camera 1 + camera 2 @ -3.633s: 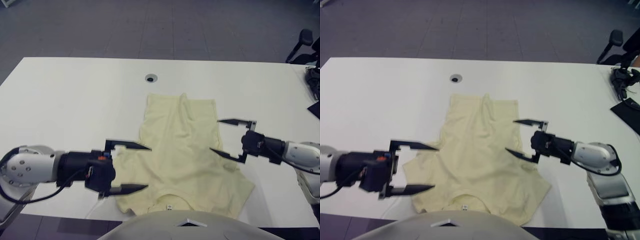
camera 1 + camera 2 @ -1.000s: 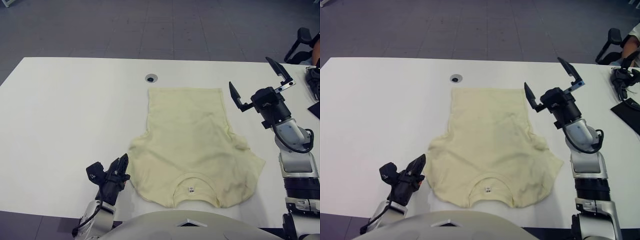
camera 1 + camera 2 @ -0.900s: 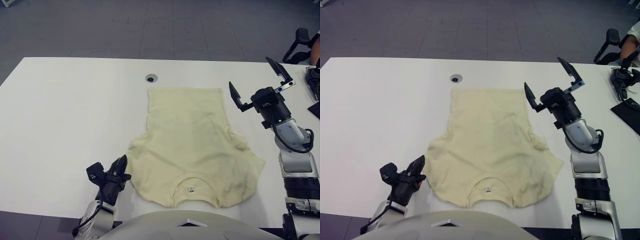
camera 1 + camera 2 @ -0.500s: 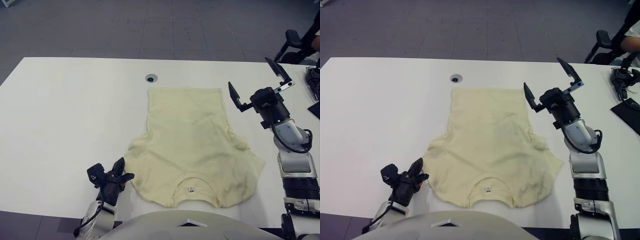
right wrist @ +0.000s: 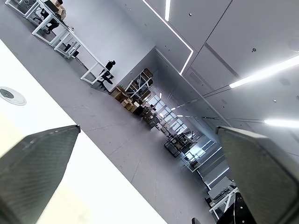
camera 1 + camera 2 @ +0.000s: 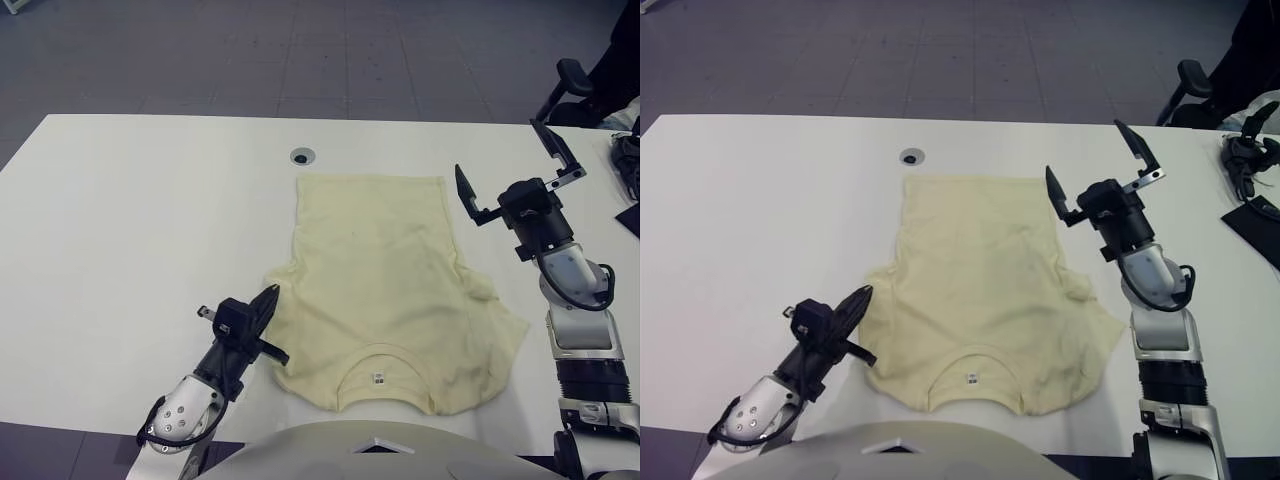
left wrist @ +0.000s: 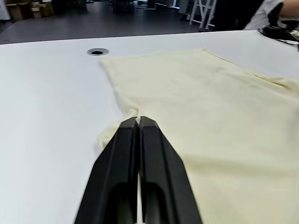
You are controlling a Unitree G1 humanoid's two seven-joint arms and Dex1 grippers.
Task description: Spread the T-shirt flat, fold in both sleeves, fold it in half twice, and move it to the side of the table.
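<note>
T-shirt [image 6: 385,290] lies spread mid-table, collar near you, and your left gripper [image 6: 272,295], fingers pressed together, just slid in to the left sleeve [image 6: 285,305] while the right gripper [image 6: 497,148] hangs spread by the far right hem, so sleeve-folding's probably next.

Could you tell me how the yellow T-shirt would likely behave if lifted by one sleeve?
Probably floppy: the T-shirt lies limp and wrinkled near one sleeve, so it would likely sag from the left hand. It looks thin, so presumably light. Pushed across the smooth table, it may bunch.
</note>
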